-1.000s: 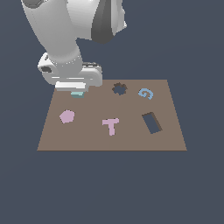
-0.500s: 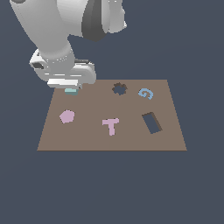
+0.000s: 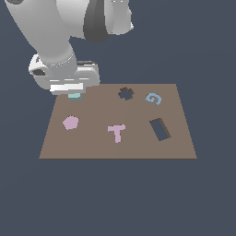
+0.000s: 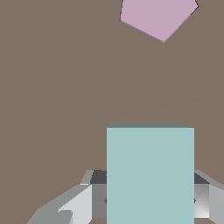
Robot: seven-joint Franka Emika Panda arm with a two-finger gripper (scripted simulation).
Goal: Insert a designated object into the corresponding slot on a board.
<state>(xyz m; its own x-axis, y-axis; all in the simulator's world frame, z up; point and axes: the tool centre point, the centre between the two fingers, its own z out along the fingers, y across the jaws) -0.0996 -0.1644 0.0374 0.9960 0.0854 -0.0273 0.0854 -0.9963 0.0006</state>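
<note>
The pale teal block (image 3: pixel 75 97) is held in my gripper (image 3: pixel 73 92) over the far corner of the brown board (image 3: pixel 92 147) on the exterior view's left. In the wrist view the block (image 4: pixel 150 175) fills the space between the two grey fingers (image 4: pixel 78 203), and the gripper (image 4: pixel 148 197) is shut on it above the board (image 4: pixel 57 87). The dark slanted rectangular slot (image 3: pixel 160 129) lies on the board's side at the exterior view's right, far from the gripper. The arm hides the fingers in the exterior view.
On the board lie a pink pentagon (image 3: pixel 70 122), also in the wrist view (image 4: pixel 157 17), a pink T-shape (image 3: pixel 117 132) and a blue curled shape (image 3: pixel 154 98). A dark round jagged-edged hole (image 3: pixel 125 93) sits near the far edge.
The gripper with the teal block has shifted a little toward the exterior view's left. In the last half second it has barely moved.
</note>
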